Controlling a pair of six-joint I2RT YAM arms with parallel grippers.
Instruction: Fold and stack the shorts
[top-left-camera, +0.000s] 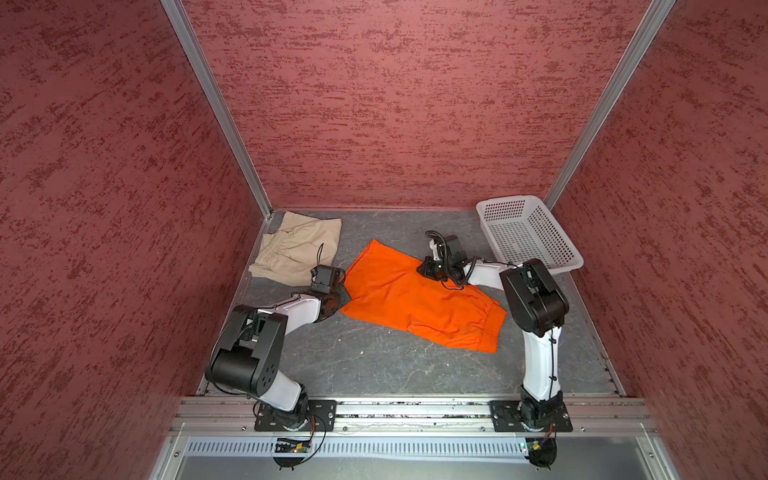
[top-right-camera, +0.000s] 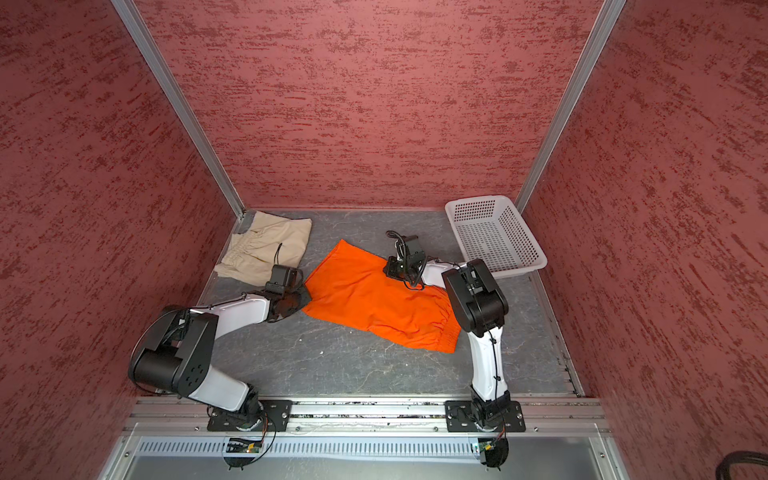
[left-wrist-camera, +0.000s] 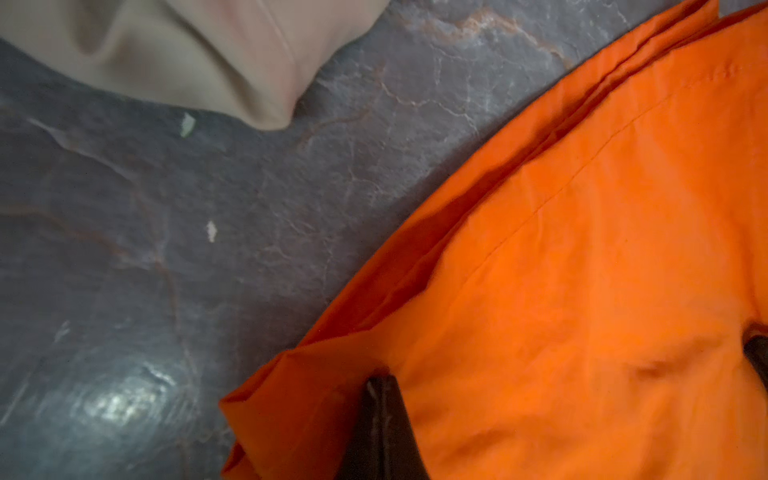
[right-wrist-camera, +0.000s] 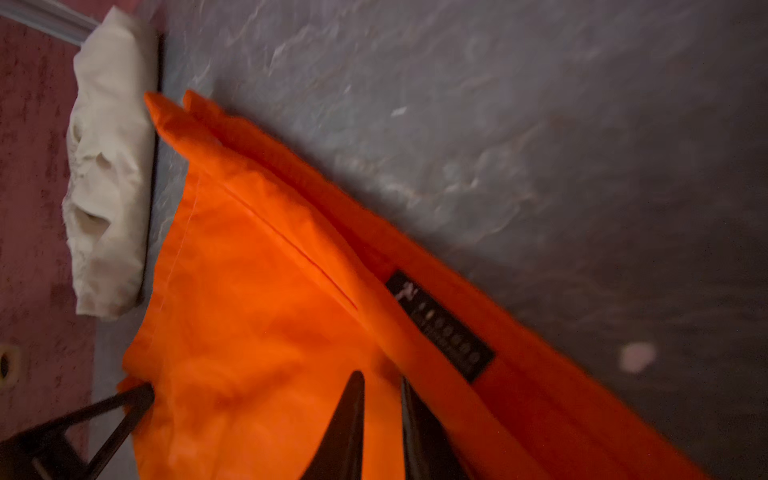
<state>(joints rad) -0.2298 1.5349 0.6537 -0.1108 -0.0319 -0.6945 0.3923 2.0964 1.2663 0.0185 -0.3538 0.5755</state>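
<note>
The orange shorts (top-left-camera: 415, 299) (top-right-camera: 374, 299) lie spread flat mid-table in both top views. My left gripper (top-left-camera: 345, 297) (top-right-camera: 305, 297) sits at their left hem corner. In the left wrist view its fingers are pressed together (left-wrist-camera: 382, 380) with orange cloth (left-wrist-camera: 582, 249) bunched round the tips. At the far edge of the shorts, my right gripper (top-left-camera: 424, 270) (top-right-camera: 390, 270) (right-wrist-camera: 380, 378) holds orange cloth (right-wrist-camera: 270, 291) in a narrow gap between its jaws, beside the dark label (right-wrist-camera: 440, 328). The beige shorts (top-left-camera: 299, 249) (top-right-camera: 266, 245) (left-wrist-camera: 187, 50) (right-wrist-camera: 108, 187) lie at the back left corner.
A white perforated basket (top-left-camera: 509, 199) (top-right-camera: 478, 201) stands at the back right, against the wall. Red textured walls close in three sides. Bare grey marbled table (top-left-camera: 374, 365) stretches between the orange shorts and the front rail.
</note>
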